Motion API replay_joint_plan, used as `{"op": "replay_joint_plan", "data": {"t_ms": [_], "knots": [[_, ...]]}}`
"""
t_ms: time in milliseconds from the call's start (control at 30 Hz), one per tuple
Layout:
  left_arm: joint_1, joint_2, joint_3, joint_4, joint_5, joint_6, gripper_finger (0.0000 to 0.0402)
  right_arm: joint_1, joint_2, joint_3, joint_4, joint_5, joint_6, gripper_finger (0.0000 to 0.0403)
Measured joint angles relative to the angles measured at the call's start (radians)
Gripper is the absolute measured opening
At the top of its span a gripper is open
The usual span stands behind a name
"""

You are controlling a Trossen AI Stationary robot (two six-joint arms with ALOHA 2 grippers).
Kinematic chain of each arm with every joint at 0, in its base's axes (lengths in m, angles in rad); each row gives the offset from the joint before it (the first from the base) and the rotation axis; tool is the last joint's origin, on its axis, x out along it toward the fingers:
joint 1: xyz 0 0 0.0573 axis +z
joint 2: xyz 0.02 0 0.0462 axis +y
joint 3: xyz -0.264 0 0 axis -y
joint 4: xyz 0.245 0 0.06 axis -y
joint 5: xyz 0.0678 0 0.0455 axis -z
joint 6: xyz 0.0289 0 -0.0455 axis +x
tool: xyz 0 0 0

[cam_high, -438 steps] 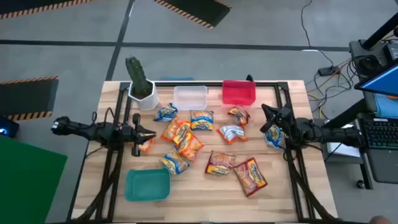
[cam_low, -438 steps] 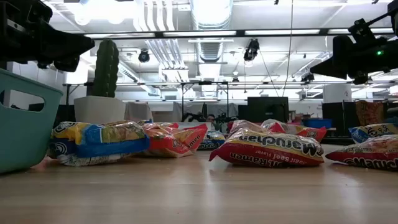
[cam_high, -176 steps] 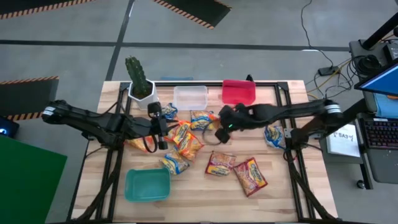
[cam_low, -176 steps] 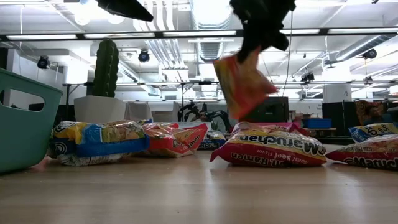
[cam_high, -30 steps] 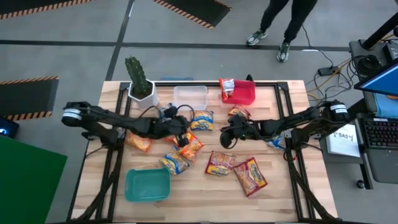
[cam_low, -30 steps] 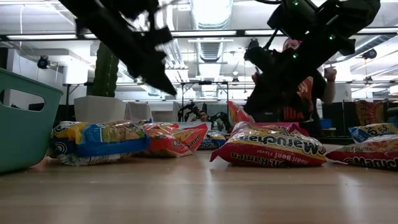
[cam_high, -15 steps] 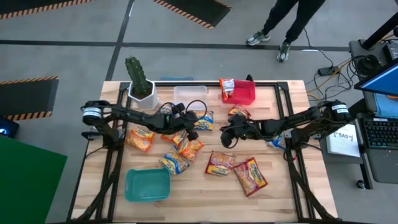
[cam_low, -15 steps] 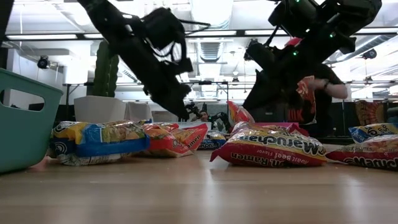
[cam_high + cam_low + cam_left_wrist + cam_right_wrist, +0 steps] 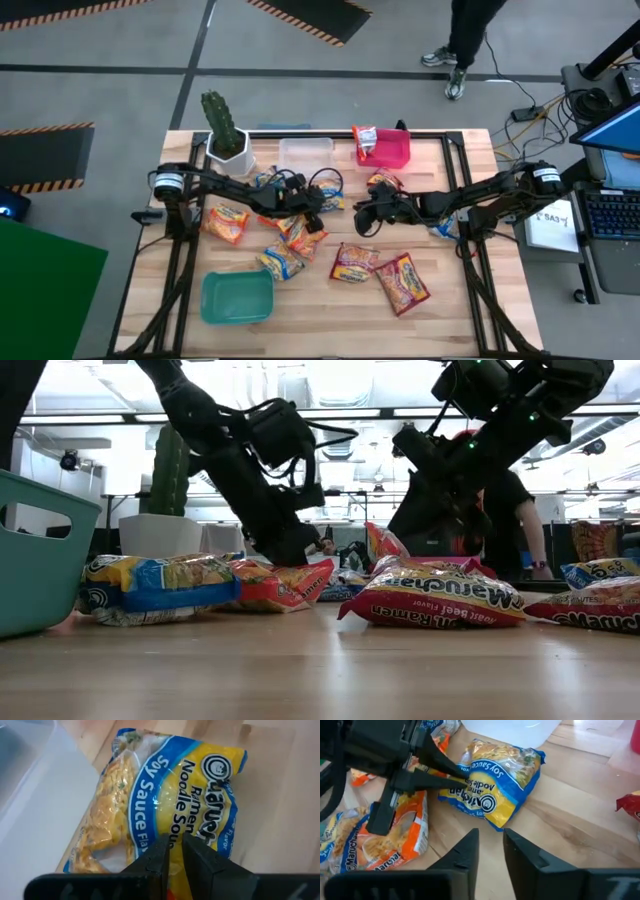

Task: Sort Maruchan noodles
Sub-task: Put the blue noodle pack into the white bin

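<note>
The left gripper (image 9: 172,851) hung just over a crinkly yellow-and-blue soy-sauce ramen packet (image 9: 165,795) lying flat on the wooden table (image 9: 320,310) beside a clear plastic bin (image 9: 305,153), its fingers nearly together. The right gripper (image 9: 490,840) hovered nearby, fingers slightly apart, holding nothing.

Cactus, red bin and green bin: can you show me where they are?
cactus (image 9: 219,117), high view, middle of its green stem.
red bin (image 9: 392,152), high view, its red wall.
green bin (image 9: 236,297), high view, bare floor inside.
</note>
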Motion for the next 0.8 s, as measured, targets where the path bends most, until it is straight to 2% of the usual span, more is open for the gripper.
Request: {"op": "replay_joint_plan", "data": {"t_ms": [167, 333, 700, 800], "knots": [[-0.022, 0.000, 0.000, 0.019, 0.111, 0.026, 0.0037, 0.000, 0.000, 0.000, 0.001, 0.000, 0.001, 0.0139], [-0.055, -0.004, -0.001, 0.018, 0.170, 0.045, 0.0037, 0.000, 0.000, 0.000, -0.001, 0.000, 0.022, 0.0182], [-0.084, -0.113, -0.002, -0.064, 0.189, 0.094, 0.0037, 0.000, 0.000, 0.000, -0.007, -0.013, 0.063, 0.0238], [-0.087, -0.163, -0.005, -0.092, 0.190, 0.118, 0.0037, 0.000, -0.001, 0.000, -0.007, -0.072, 0.085, 0.0246]]}}
